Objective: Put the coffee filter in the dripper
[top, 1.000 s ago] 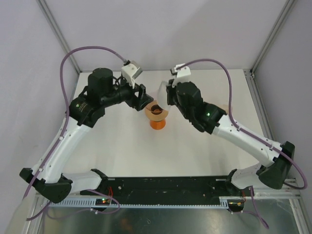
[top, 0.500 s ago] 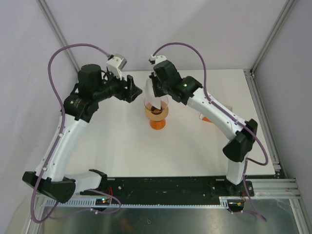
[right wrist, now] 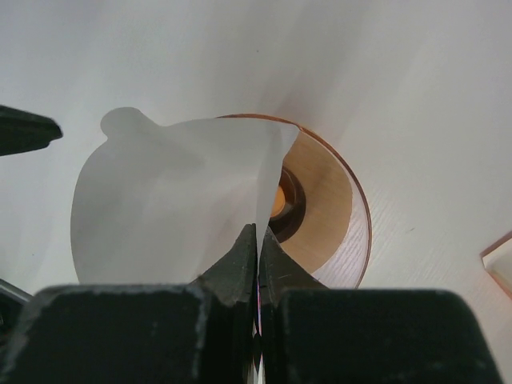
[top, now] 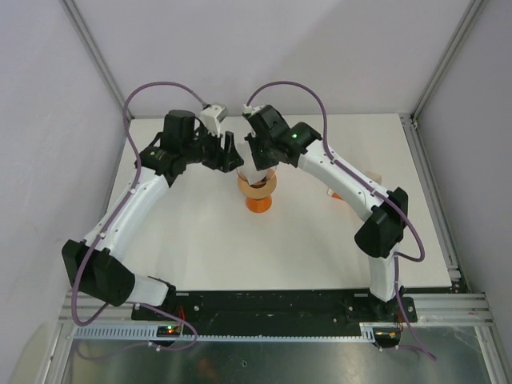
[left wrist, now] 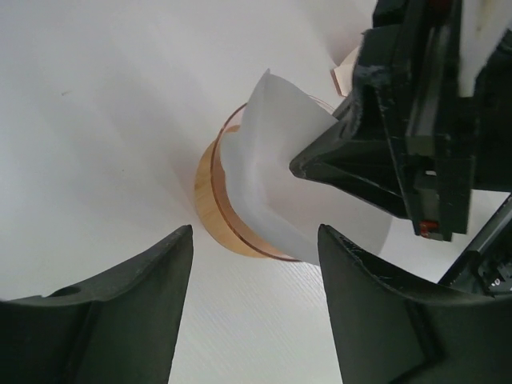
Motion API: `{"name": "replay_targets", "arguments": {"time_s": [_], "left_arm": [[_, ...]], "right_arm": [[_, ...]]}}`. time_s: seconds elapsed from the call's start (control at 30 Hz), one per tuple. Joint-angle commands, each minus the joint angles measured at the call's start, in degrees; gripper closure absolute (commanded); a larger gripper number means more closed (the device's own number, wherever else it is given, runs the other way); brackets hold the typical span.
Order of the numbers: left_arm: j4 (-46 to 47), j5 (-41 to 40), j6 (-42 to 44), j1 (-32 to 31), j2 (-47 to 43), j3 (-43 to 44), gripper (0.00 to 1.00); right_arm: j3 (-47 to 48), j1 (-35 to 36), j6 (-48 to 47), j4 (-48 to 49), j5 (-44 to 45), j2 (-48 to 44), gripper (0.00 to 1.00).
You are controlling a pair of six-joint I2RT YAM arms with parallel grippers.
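The left tool [top: 230, 155] is hanging just left of the dripper [right wrist: 320, 192], jaws apart, holding nothing. The dripper is standing mid-counter [top: 200, 240], rim up. The nearer right tool [right wrist: 258, 240] is pinching the coffee filter [right wrist: 168, 208]. This thin white cone is tilting, partly inside, overhanging leftward, seemingly not seated.

The left gripper [top: 233, 158] has swung back beside the clear pinkish cone-shaped dripper [top: 258, 190]; the right gripper [top: 258, 166] has lowered the thin white paper coffee filter [top: 258, 174] into its rim.
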Motion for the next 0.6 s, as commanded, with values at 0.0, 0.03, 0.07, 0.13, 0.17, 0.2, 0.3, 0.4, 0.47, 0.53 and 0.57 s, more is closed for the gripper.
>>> {"name": "replay_targets", "arguments": {"time_s": [0.0, 0.03, 0.07, 0.13, 0.17, 0.2, 0.3, 0.4, 0.47, 0.53, 0.57], "left_arm": [[4.3, -0.9, 0.0, 0.4, 1.5, 0.5, 0.34], [4.5, -1.5, 0.4, 0.4, 2.0, 0.7, 0.35], [4.7, -2.0, 0.6, 0.4, 2.3, 0.9, 0.37], [4.9, -2.2, 1.1, 0.4, 3.3, 1.3, 0.41], [5.0, -2.2, 1.3, 0.4, 3.8, 1.4, 0.43], [5.0, -2.3, 1.4, 0.4, 4.2, 1.5, 0.46], [5.1, -2.6, 1.8, 0.4, 5.5, 1.9, 0.54], [5.1, -3.3, 2.4, 0.4, 6.5, 2.5, 0.62], [5.1, -3.4, 2.7, 0.4, 6.7, 2.6, 0.65], [5.1, -3.5, 3.0, 0.4, 6.6, 2.5, 0.68], [5.1, -3.7, 3.2, 0.4, 6.5, 2.5, 0.69]], "right_arm": [[1.4, -1.1, 0.3, -0.9, -2.9, 0.3, 1.0], [1.2, -1.3, 0.3, -0.9, -3.0, 0.2, 1.0], [1.0, -1.5, 0.3, -1.0, -3.1, 0.1, 1.0], [0.8, -1.8, -0.1, -1.0, -3.7, 0.1, 1.0], [0.6, -2.0, -0.3, -0.9, -4.1, 0.1, 1.0], [0.5, -2.1, -0.5, -0.8, -4.6, 0.2, 1.0], [0.4, -2.4, -1.1, -0.1, -5.8, 0.8, 1.0], [0.4, -2.8, -1.6, -0.1, -7.3, 1.4, 1.0], [0.1, -3.2, -1.8, -0.1, -7.8, 1.5, 1.0], [-0.2, -3.4, -2.1, 0.0, -8.2, 1.5, 1.0], [-0.3, -3.5, -2.2, 0.1, -8.7, 1.5, 1.0]]}}
